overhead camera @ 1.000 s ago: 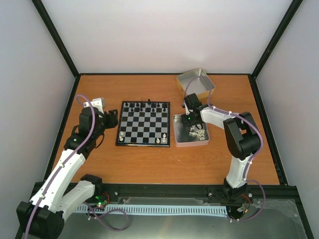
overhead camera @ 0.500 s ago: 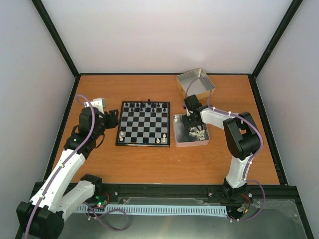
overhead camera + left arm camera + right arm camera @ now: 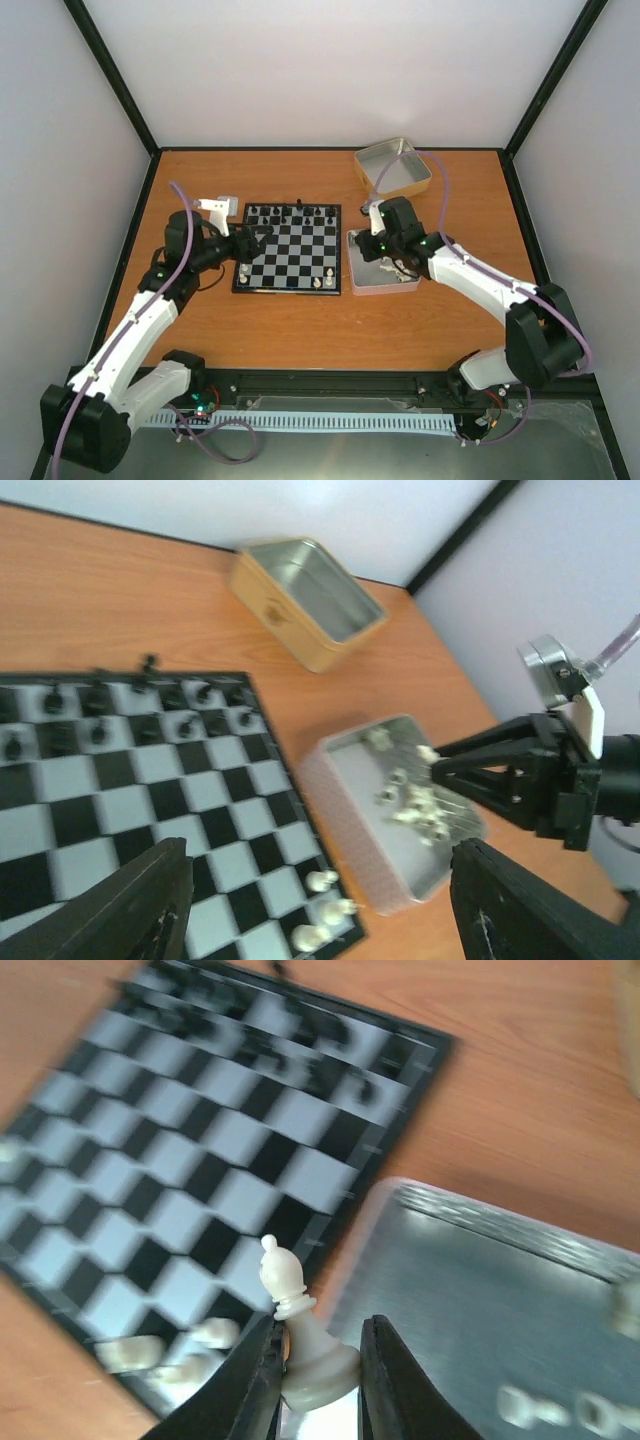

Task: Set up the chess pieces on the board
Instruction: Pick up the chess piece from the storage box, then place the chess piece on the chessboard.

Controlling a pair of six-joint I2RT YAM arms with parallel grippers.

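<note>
A: The orange-brown counter (image 3: 300, 330) looks like smooth wood, a little matt.

B: Yes. The shallow square silver tin (image 3: 470, 1290) is brushed metal with a soft shine. The black and silvery-grey chessboard (image 3: 200, 1150) has glossy squares.

A: The cream-white chess piece (image 3: 298, 1310) seems smooth plastic, and the black right claw (image 3: 320, 1345) matt plastic.

Board (image 3: 288, 260) sits mid desk (image 3: 300, 330). Black pieces (image 3: 290, 212) line its far edge; few cream chess pieces (image 3: 320, 283) on near row. Left end effector (image 3: 254, 239) over board's left edge. Right end effector (image 3: 386, 262) over nearer tin (image 3: 378, 290), just right of board. Second tin (image 3: 393, 166) beyond, apart.
</note>
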